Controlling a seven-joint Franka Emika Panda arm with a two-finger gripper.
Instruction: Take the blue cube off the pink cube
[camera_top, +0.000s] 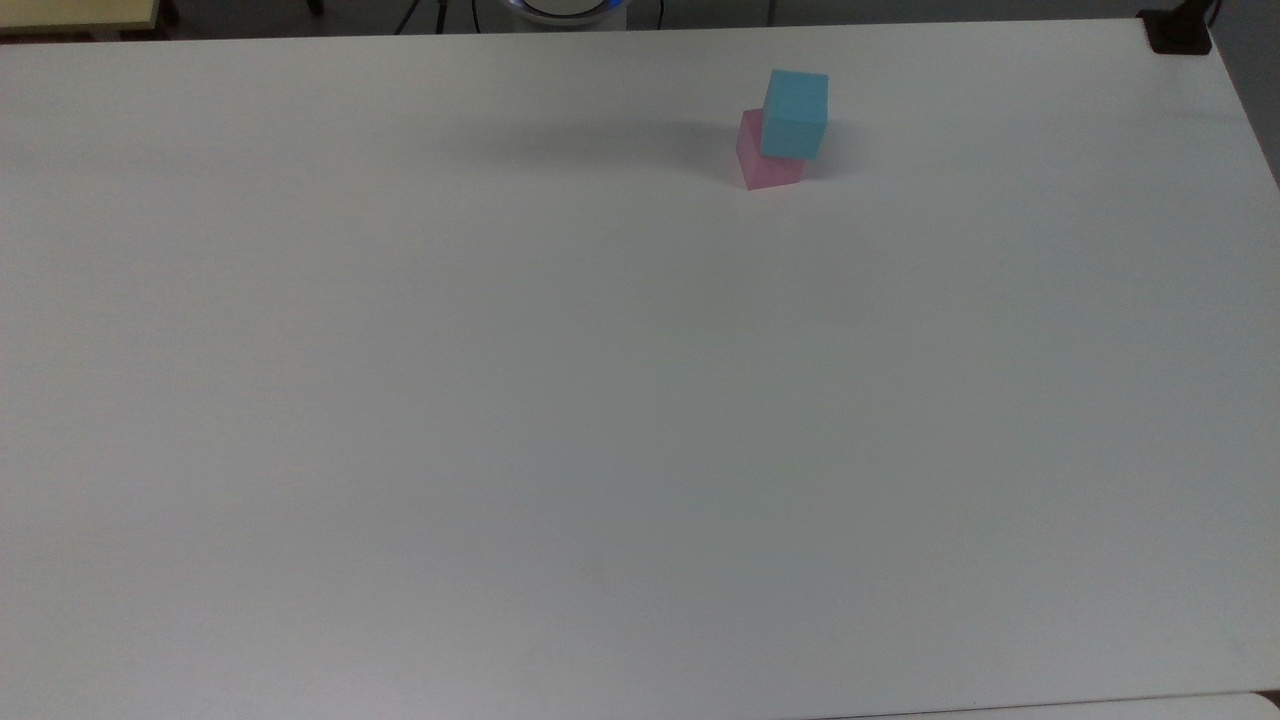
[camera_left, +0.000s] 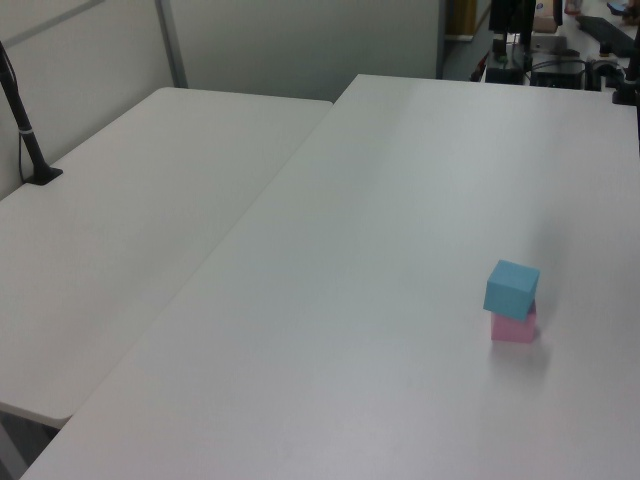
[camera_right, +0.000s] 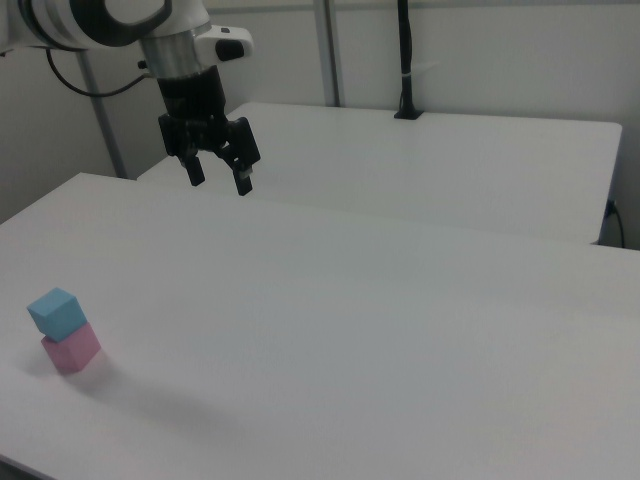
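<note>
The white table carries the whole work area; its surface appears in the top view, the left view and the right view. A second white table stands edge to edge with it, on the left view's left and behind it in the right view. A black pole rises from a foot on that second table; the left view shows the same pole at the far left. The arm enters from the right view's upper left, white with black joints, and hangs above the table without touching it. The gripper points downward with its two black fingers spread apart and nothing between them. It is well apart from the cubes, which lie toward the right view's lower left. The blue cube sits on top of the pink cube, turned slightly about the vertical so that the edges of the two do not line up. In the top view the stack stands near the table's far edge, right of centre. In the left view the blue cube and the pink cube stand toward the right side. In the right view the blue cube rests on the pink cube, near the table's left edge.
</note>
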